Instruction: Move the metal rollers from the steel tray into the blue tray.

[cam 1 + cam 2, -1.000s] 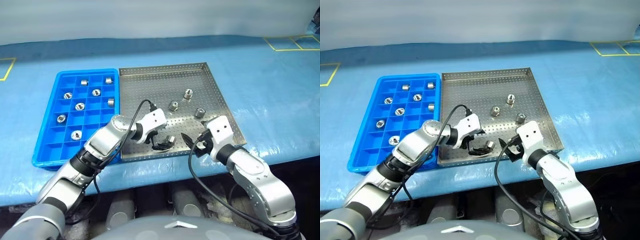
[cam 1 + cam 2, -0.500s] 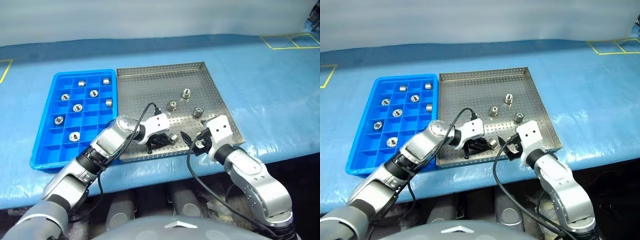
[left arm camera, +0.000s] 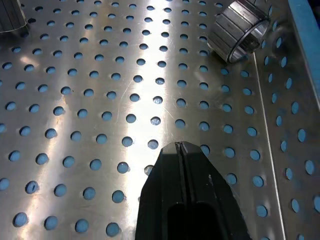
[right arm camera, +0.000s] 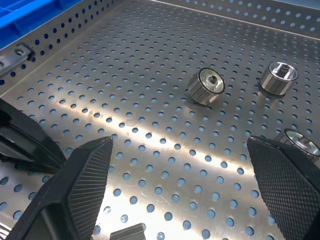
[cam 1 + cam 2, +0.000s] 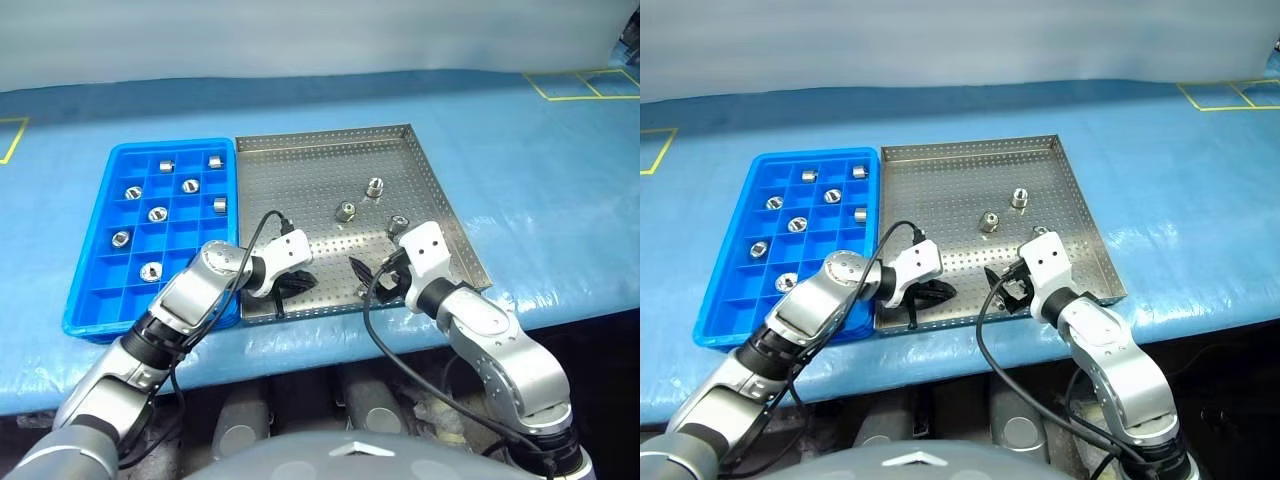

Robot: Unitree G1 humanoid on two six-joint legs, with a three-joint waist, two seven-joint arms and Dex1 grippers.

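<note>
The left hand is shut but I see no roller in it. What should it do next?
Probably open the left hand and reach for the roller lying just ahead of it near the steel tray's rim. Its fingers are pressed together with nothing between them, so it holds nothing.

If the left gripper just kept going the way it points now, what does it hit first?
Most likely the bare perforated floor of the steel tray. The left gripper is shut on nothing and angled down at the sheet. A metal roller lies on its side off that line, near the rim; depth is hard to judge.
</note>
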